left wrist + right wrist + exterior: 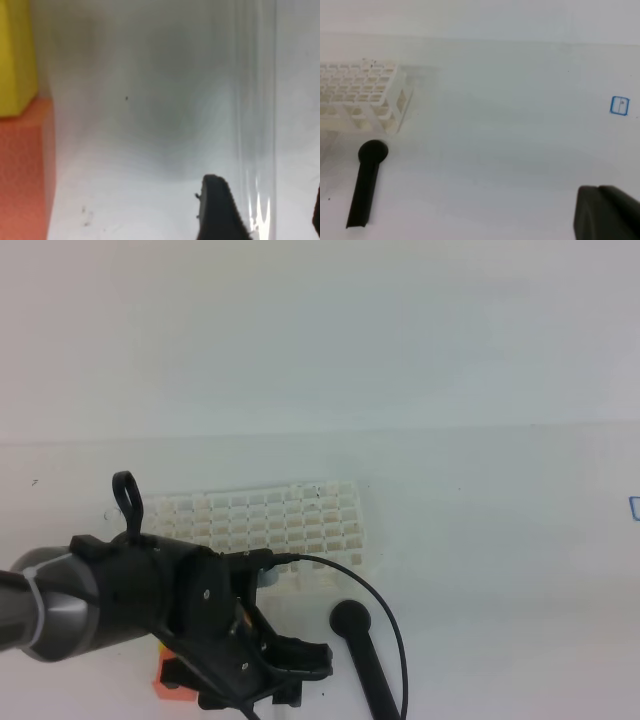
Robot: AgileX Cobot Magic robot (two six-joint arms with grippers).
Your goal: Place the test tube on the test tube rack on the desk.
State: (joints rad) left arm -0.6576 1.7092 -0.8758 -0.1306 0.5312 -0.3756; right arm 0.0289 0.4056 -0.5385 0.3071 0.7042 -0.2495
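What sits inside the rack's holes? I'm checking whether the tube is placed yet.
The visible holes of the test tube rack look empty. Its near-left part is covered by the left arm, so holes there cannot be checked.

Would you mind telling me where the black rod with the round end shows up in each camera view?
Exterior high: the black rod lies at bottom centre-right, round end toward the test tube rack.
Left wrist: not in it.
Right wrist: at lower left, round end up, just below the rack.
Shared landmark: the rack, close to the rod's round end in both views that show it.
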